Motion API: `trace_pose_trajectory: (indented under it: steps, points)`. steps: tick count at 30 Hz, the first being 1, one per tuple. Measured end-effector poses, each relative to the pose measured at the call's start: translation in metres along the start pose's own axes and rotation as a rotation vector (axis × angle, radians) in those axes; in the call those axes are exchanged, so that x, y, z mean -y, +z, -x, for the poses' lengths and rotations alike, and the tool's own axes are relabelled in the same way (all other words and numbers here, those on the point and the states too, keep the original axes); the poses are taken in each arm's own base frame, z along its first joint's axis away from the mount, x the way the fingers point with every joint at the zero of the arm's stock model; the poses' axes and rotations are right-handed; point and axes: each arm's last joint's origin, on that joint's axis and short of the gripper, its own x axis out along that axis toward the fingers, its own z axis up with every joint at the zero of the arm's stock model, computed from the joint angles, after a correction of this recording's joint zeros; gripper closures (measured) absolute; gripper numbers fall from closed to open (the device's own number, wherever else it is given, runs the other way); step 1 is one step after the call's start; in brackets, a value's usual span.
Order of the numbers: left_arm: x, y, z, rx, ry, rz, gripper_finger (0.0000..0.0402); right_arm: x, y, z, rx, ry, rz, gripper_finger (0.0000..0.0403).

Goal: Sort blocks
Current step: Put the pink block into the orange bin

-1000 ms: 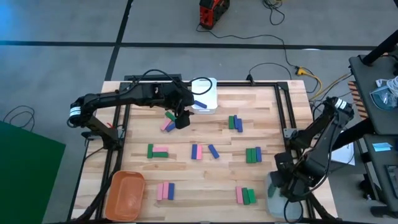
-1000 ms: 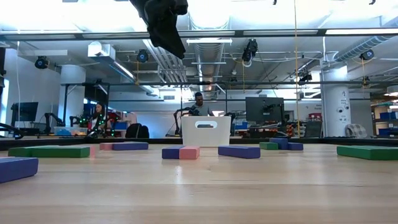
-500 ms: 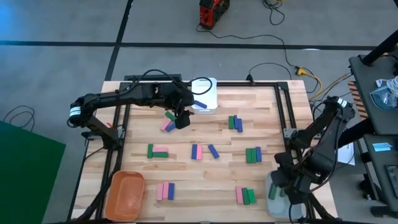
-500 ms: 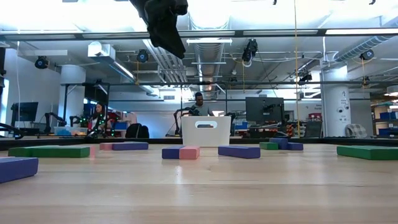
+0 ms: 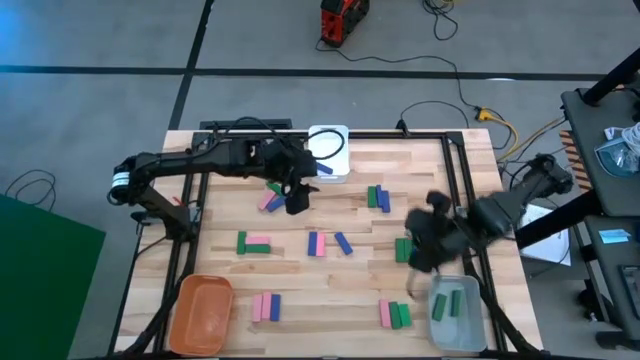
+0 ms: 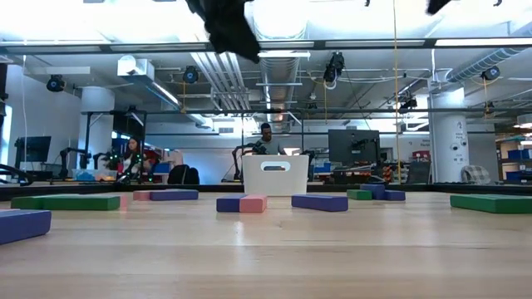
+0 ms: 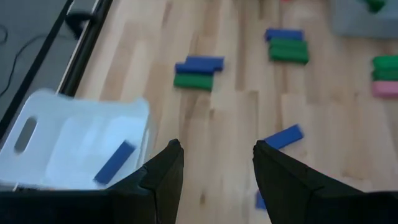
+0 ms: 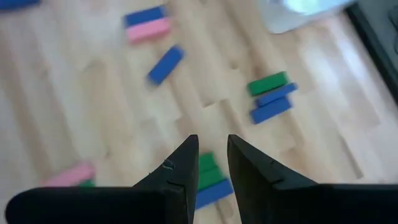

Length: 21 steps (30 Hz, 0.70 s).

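Pink, blue and green blocks lie in small groups on the wooden table (image 5: 440, 170). My left gripper (image 5: 297, 196) hangs open above a pink, blue and green group (image 5: 270, 197), just in front of the white bin (image 5: 328, 155), where one blue block (image 7: 115, 162) lies. My right gripper (image 5: 418, 250) hovers over a green and blue group (image 5: 405, 248) at the table's right, its fingers (image 8: 186, 163) a little apart with nothing between them. Green blocks (image 5: 455, 300) lie in the grey bin (image 5: 458, 330) at the near right corner.
An orange bin (image 5: 205, 310) stands at the near left corner. Other block groups lie at the middle (image 5: 328, 243), the left (image 5: 255, 243), the far right (image 5: 377, 197) and near the front edge (image 5: 265, 307) (image 5: 395, 315). A black frame rail (image 5: 470, 215) borders the table's right side.
My right gripper has swung quickly away from the grey bin at the near right corner, toward the table's far and left, and now hangs over the green and blue blocks. My left gripper has shifted slightly toward the right.
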Motion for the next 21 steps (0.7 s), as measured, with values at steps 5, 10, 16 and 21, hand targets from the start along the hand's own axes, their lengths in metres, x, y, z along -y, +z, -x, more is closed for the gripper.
trace_pose_trajectory:
  steps: [5,10,16,21]
  points:
    - [0.023,0.011,0.001,0.107,-0.046,-0.037,0.0231,0.029,0.027,-0.006,0.076,-0.018,-0.075,0.0317]
    - [0.054,0.017,0.006,0.177,-0.087,0.029,0.0231,0.046,0.043,0.004,0.302,0.036,-0.041,0.0308]
    - [0.096,0.015,0.014,0.226,0.056,0.15,0.0231,0.06,0.029,0.015,0.455,0.13,-0.041,0.0308]
    - [0.127,0.012,0.018,0.268,0.042,0.25,0.0231,0.069,0.018,0.023,0.506,0.182,-0.077,0.0322]
